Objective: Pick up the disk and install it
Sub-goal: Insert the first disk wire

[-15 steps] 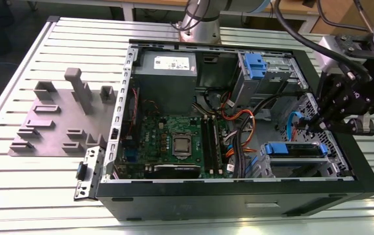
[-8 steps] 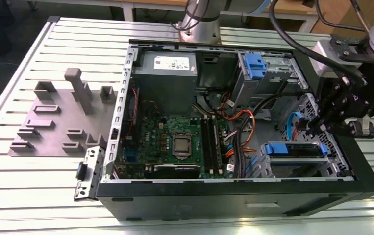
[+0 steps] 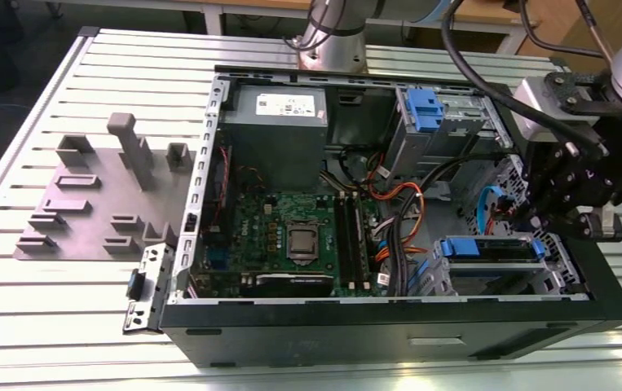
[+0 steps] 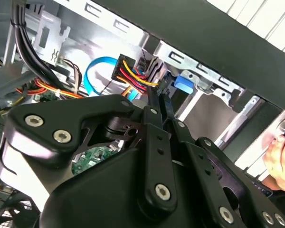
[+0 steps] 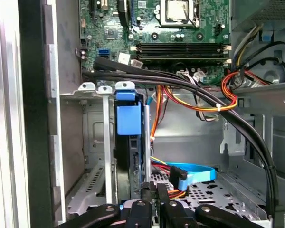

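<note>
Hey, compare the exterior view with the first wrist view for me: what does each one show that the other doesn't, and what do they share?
Exterior view: the grey boxy power supply with a white sticker, the grey fixture plate with upright blocks, and the pale slatted table under the black computer case.

First wrist view: the inside of the silver metal drive cage, seen along the edge of the disk in its blue plastic carrier.

Shared: that disk, seated in the cage, the green motherboard, and the orange-and-yellow wire bundle.
</note>
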Robot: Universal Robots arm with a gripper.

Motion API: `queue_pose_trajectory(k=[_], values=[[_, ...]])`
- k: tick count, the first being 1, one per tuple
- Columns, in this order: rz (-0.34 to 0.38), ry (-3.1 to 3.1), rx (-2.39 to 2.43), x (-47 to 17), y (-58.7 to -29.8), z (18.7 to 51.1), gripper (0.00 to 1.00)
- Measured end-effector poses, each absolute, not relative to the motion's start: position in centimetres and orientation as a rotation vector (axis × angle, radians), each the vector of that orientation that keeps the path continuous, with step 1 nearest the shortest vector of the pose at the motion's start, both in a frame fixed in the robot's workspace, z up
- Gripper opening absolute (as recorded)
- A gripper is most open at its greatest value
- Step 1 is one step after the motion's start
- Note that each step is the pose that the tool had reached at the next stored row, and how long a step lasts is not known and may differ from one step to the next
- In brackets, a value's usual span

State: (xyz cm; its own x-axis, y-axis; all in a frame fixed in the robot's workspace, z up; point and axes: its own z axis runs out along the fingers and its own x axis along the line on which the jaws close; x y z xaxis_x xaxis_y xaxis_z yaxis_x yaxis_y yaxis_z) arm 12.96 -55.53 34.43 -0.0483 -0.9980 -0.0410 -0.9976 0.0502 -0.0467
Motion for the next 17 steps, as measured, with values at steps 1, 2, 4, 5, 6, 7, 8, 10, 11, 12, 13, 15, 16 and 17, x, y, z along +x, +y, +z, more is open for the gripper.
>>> queue_pose_trajectory(k=[1, 2, 4, 5, 6, 7, 8, 10, 11, 12, 13, 15, 16, 17], values=[[-0.011, 2.228, -2.124, 12.9, -55.6, 34.4, 0.16], [-0.013, 2.225, -2.125, 12.7, -55.7, 34.4, 0.16], [-0.019, 2.22, -2.124, 12.5, -55.7, 34.3, 0.16], [-0.023, 2.217, -2.123, 12.4, -55.7, 34.2, 0.16], [-0.029, 2.213, -2.121, 12.3, -55.7, 34.2, 0.16], [-0.036, 2.208, -2.119, 12.2, -55.7, 34.1, 0.16], [-0.043, 2.202, -2.118, 12.2, -55.7, 34.1, 0.16], [-0.061, 2.194, -2.117, 12.1, -55.7, 34.1, 0.16], [-0.068, 2.193, -2.117, 12.0, -55.7, 34.1, 0.16], [-0.077, 2.195, -2.12, 11.9, -55.7, 34.1, 0.16], [-0.091, 2.2, -2.127, 11.9, -55.7, 34.1, 0.16], [-0.121, 2.211, -2.14, 11.8, -55.7, 34.1, 0.16], [-0.128, 2.214, -2.144, 11.7, -55.7, 34.1, 0.16], [-0.13, 2.214, -2.145, 11.7, -55.7, 34.1, 0.16]])
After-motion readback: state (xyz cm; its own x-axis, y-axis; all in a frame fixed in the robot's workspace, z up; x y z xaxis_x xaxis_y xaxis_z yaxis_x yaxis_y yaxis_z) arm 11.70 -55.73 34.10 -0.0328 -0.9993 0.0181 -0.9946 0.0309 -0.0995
